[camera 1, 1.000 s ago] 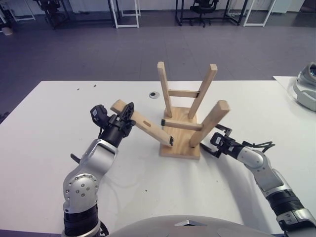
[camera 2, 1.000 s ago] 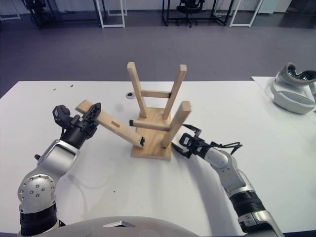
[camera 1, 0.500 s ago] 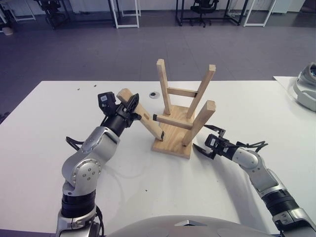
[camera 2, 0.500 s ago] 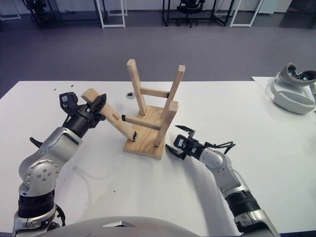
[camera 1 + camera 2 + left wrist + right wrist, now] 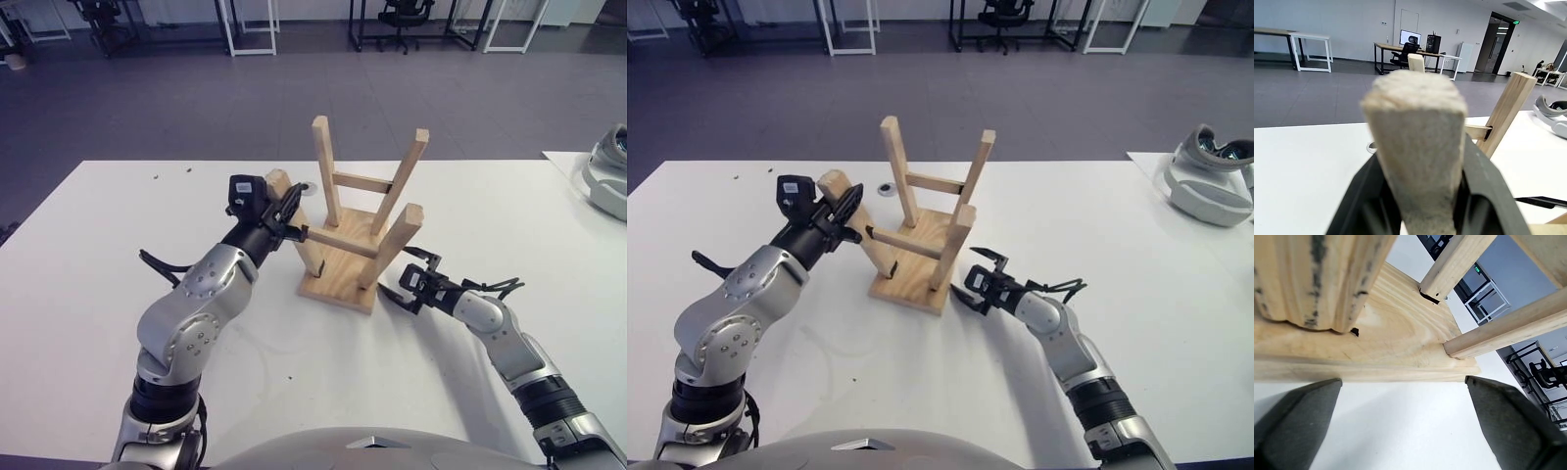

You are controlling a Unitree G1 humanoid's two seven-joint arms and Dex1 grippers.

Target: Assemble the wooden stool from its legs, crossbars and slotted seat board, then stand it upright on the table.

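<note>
**Three legs standing, a fourth in the grip**

One seat board (image 5: 340, 286) lies flat on the white counter (image 5: 108, 225), near its middle. Three legs (image 5: 326, 176) rise from it, the back two joined by a crossbar, the front right one with another sticking out toward the fourth leg. The fourth leg (image 5: 310, 253) leans at the board's left corner; whether its foot sits in the slot is hard to tell. The left end effector (image 5: 284, 209) is clamped on that leg's upper end. The right end effector (image 5: 399, 280) rests low with its fingers spread apart, just beside the board's right edge. A headset (image 5: 609, 181) lies far right.
</note>
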